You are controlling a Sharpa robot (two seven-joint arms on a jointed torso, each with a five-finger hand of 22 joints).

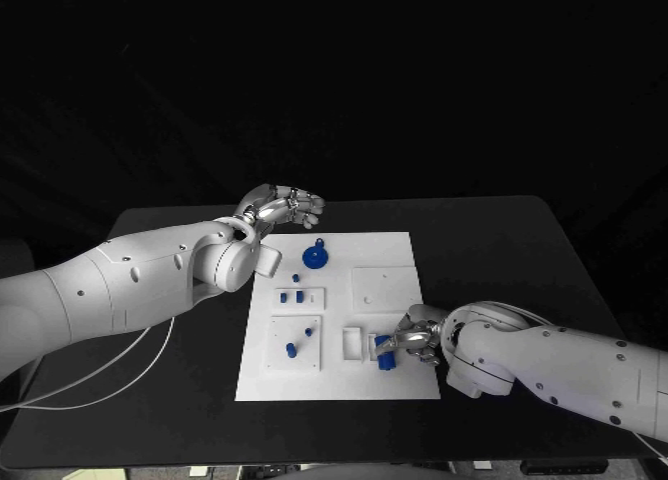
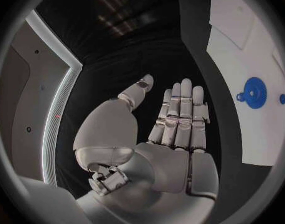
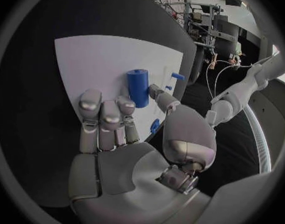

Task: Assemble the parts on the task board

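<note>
Head view: right hand (image 1: 405,343) sat low right of board (image 1: 392,250), nearer to cylinder (image 3: 137,86)
Cylinder: held in right hand (image 3: 125,103)
Right hand: fingers closed on cylinder
Left hand (image 1: 284,208): upper left, fingers loosely bent, empty

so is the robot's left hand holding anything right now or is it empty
Empty. The left hand shows a bare palm with fingers straight and nothing between them; it sits off the task board's far left corner.
</note>
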